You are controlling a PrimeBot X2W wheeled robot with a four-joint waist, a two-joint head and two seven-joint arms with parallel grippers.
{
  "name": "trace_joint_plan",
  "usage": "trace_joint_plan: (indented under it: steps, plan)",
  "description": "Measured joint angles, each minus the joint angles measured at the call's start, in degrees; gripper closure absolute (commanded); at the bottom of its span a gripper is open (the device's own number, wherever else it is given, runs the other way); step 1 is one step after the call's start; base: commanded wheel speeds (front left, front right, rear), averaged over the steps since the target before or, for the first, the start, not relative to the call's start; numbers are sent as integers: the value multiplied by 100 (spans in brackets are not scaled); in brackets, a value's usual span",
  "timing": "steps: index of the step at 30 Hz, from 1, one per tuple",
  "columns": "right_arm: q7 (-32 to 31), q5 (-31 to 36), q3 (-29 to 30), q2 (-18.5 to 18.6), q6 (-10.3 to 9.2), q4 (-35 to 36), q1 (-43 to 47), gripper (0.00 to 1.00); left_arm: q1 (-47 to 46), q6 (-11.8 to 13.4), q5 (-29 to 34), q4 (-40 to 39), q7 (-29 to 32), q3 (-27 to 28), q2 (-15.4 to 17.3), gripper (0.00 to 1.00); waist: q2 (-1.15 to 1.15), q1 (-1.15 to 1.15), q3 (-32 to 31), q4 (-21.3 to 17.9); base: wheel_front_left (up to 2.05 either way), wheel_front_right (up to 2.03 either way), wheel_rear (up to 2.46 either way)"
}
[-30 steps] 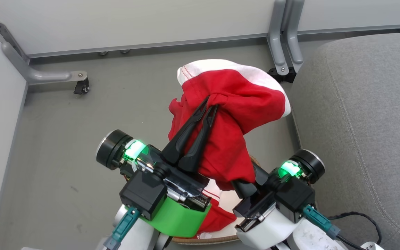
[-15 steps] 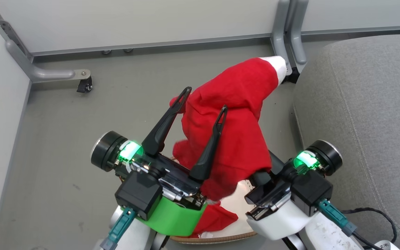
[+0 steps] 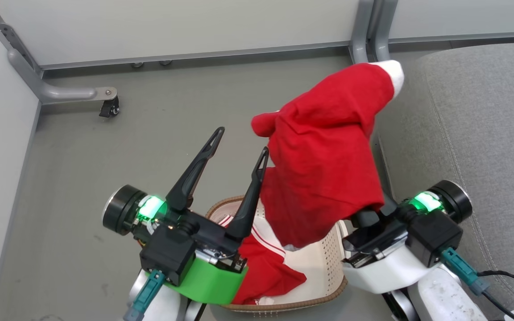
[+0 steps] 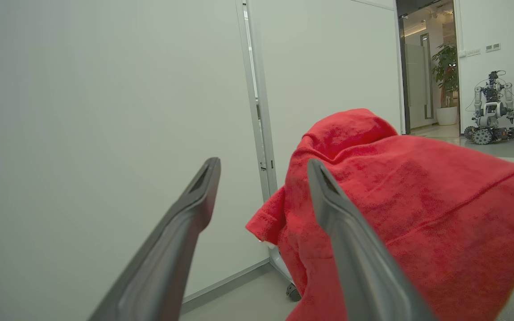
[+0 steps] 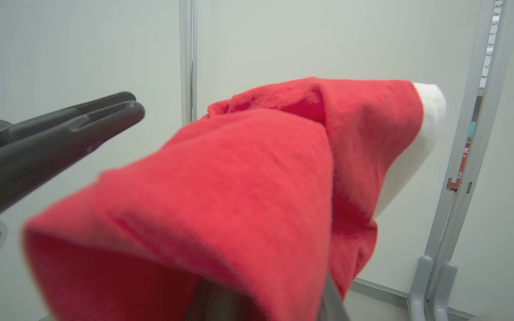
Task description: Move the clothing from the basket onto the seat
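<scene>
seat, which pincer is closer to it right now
Right. The right pincer, carrying the red garment, is beside the seat; the left pincer stands open on the garment's other side, farther off.

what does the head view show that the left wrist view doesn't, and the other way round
Head view: the basket with a second red garment lying in it, and the grey seat to the right. Left wrist view: a doorway, with a potted plant and another wheeled robot beyond it. Both: the lifted red garment and the open left claw beside it.
</scene>
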State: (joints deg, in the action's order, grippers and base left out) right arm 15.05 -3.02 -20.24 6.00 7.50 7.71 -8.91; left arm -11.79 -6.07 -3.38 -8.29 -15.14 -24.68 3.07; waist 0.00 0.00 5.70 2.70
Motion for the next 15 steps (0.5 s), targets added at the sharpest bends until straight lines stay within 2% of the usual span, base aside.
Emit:
trace_joint_plan:
  steps: [8, 15]
  plan:
    - [0, -54, 312, -22, 0, 56, 160, 100, 269, -53, 131, 152, 0, 127, 188, 0, 0, 0, 12, -2, 0, 0, 0]
    - [0, -60, 412, -31, 0, 83, 221, 100, 460, -45, 141, 308, 0, 314, 199, 0, 0, 0, -9, -1, 0, 0, 0]
